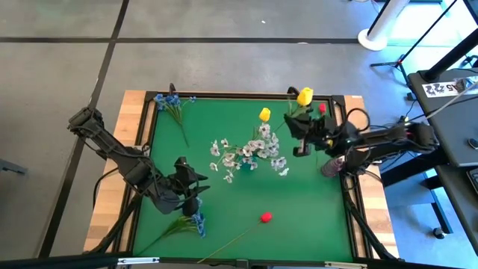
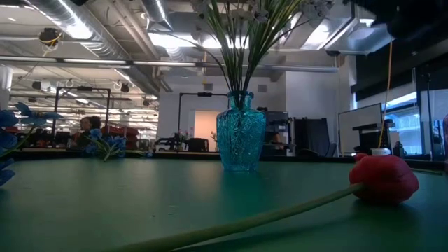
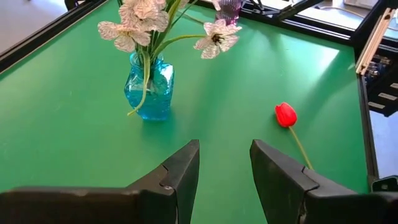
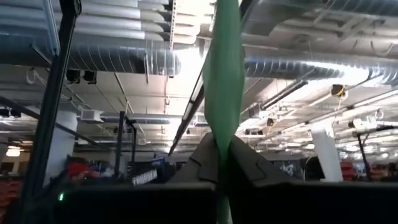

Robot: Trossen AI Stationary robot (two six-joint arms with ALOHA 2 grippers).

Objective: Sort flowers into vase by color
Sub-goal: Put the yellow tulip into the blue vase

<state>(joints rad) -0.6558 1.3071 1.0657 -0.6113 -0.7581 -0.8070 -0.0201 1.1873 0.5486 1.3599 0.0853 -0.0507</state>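
Note:
A blue glass vase (image 3: 149, 87) with white sprigs (image 1: 246, 153) stands mid-table. My right gripper (image 1: 299, 136) is by the far right corner, shut on a green stem (image 4: 224, 74); a yellow tulip (image 1: 305, 96) shows just beyond it. A second yellow tulip (image 1: 264, 114) is near the white sprigs; I cannot follow its stem. A red tulip (image 1: 265, 217) lies flat near the front edge. Blue sprigs (image 1: 198, 222) lie at the far left (image 1: 172, 104) and under my left arm. My left gripper (image 3: 224, 146) hovers open at the near left, facing the vase. My right gripper pinches the green stem (image 4: 222, 134) between its two fingers. The fingers slant upward, and the stem runs on past the fingertips (image 4: 245, 158) toward the ceiling. The flower is lifted clear of the table.
A purple vase (image 1: 331, 166) stands by the table's right edge, under my right arm. A red blossom (image 1: 323, 107) shows at the far right corner. A black frame (image 1: 351, 194) rims the green mat. The mat between the blue vase and the lying red tulip is bare.

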